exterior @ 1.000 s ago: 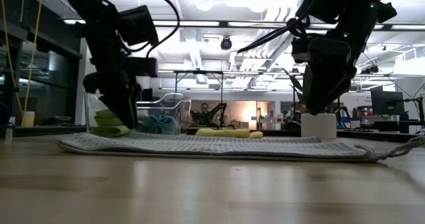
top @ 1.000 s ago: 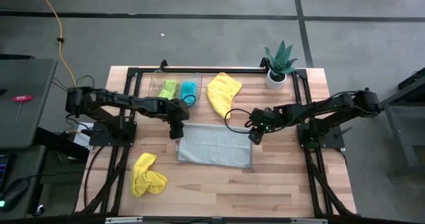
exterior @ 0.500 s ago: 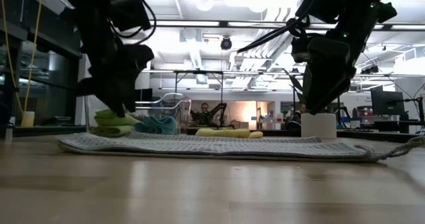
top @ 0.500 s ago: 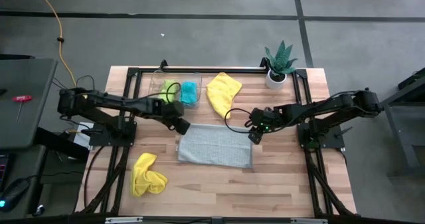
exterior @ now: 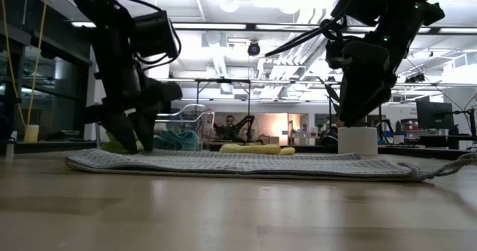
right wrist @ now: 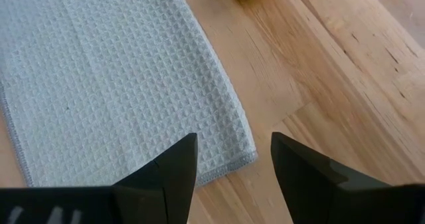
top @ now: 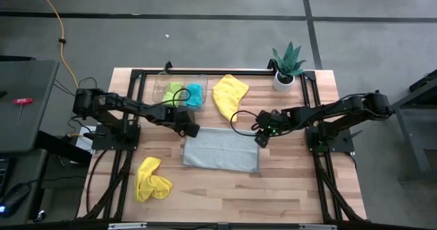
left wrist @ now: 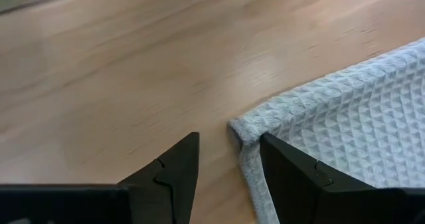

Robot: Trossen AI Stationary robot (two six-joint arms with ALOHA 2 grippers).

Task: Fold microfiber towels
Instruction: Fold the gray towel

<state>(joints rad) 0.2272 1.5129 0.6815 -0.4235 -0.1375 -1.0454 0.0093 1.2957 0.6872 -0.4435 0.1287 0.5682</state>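
Note:
A light grey microfiber towel (top: 222, 150) lies spread flat on the middle of the table. My left gripper (top: 192, 130) is open and low at the towel's far left corner (left wrist: 235, 126). One finger (left wrist: 178, 165) stands over bare wood and the other (left wrist: 292, 174) over the cloth. My right gripper (top: 261, 141) hangs open above the far right corner (right wrist: 247, 154). One yellow towel (top: 229, 93) lies behind the grey one. Another (top: 151, 179) lies crumpled near the front left. A lime green towel (top: 173, 92) and a teal one (top: 194, 93) rest in the tray. My left gripper comes at the grey towel's far left corner (left wrist: 235, 126) steeply from above, its fingers astride the left edge (left wrist: 249, 177). In the low view its fingertips (exterior: 123, 143) reach down to the cloth's level. I cannot tell whether they touch it.
A clear plastic tray (top: 164, 87) stands at the back left and a potted plant (top: 287, 66) at the back right. A black frame (top: 205, 72) runs along the table's far edge. Bare wood lies in front of the grey towel.
My left gripper has rolled about its own axis, so both fingers now show side by side in the low view. It has shifted a little toward the right and sunk onto the towel's far left corner. The towel lies as before.

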